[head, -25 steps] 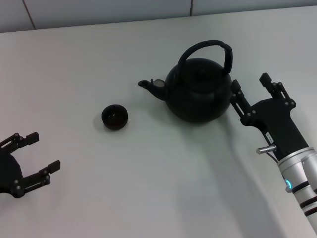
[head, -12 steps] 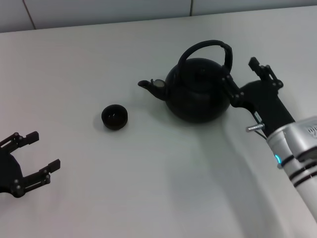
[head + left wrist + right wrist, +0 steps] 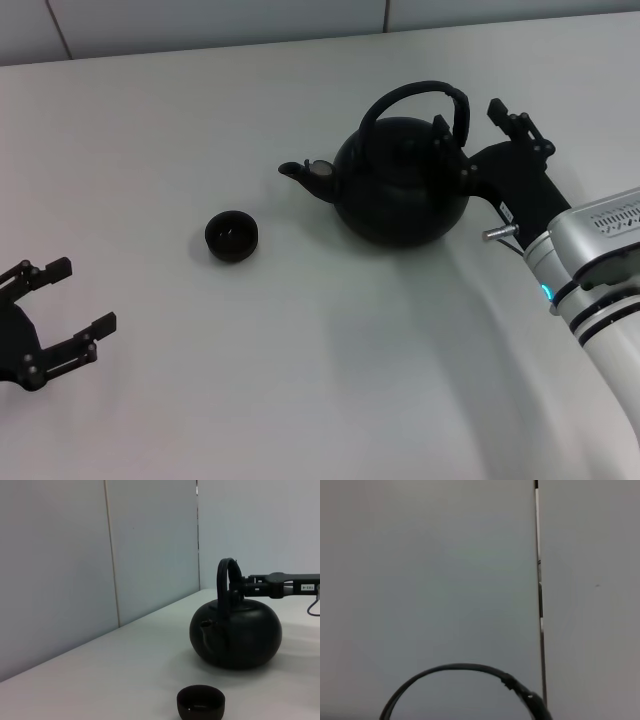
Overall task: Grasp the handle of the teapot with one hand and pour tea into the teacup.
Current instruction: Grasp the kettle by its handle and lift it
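The matte-black teapot (image 3: 400, 190) stands right of the table's middle, spout toward the left. Its arched handle (image 3: 410, 92) rises upright over the lid and shows as a thin arc, the handle (image 3: 460, 668), in the right wrist view. My right gripper (image 3: 475, 125) is open at the handle's thick right side, one finger over the pot's shoulder and the other beyond the handle. The small black teacup (image 3: 232, 236) sits left of the spout, apart from it. My left gripper (image 3: 55, 315) rests open at the near left. In the left wrist view the teacup (image 3: 201, 702) lies before the teapot (image 3: 235, 635).
The white table (image 3: 300, 380) bears only the pot and the cup. A pale panelled wall (image 3: 200, 20) runs along its far edge. My right arm (image 3: 600, 290) comes in from the right side.
My right gripper has moved away from me and left, from beside the pot's body up to the handle's thick side. The teapot, the teacup and my left gripper have barely moved.
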Available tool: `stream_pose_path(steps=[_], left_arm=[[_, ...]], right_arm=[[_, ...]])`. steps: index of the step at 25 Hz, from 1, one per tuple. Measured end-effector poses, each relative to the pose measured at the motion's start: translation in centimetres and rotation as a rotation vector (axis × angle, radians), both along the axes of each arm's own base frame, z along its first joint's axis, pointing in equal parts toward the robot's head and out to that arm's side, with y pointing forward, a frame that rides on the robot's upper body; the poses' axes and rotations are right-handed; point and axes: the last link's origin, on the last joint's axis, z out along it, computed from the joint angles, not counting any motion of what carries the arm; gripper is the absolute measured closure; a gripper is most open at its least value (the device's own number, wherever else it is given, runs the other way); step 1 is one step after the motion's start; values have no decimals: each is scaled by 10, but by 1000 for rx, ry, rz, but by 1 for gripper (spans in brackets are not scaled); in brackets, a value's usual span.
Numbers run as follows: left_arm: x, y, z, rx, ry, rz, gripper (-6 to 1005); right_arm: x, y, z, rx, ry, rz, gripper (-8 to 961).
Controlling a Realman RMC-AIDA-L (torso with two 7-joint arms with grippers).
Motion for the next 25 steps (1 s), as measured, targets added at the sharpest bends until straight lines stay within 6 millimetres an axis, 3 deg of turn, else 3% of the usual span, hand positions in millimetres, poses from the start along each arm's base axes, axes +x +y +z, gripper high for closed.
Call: stream_pose_path(steps=[11, 17, 25], left_arm=[[1, 0, -1, 2, -5, -1, 186], [0, -1, 0, 7, -7, 4, 187], [0, -2, 0, 9, -10, 6, 186]], right_arm=[[1, -1, -1, -7, -6, 4, 240], [-1, -1, -1, -11, -4, 10, 367], [-1, 0, -2, -13, -3, 11, 716]])
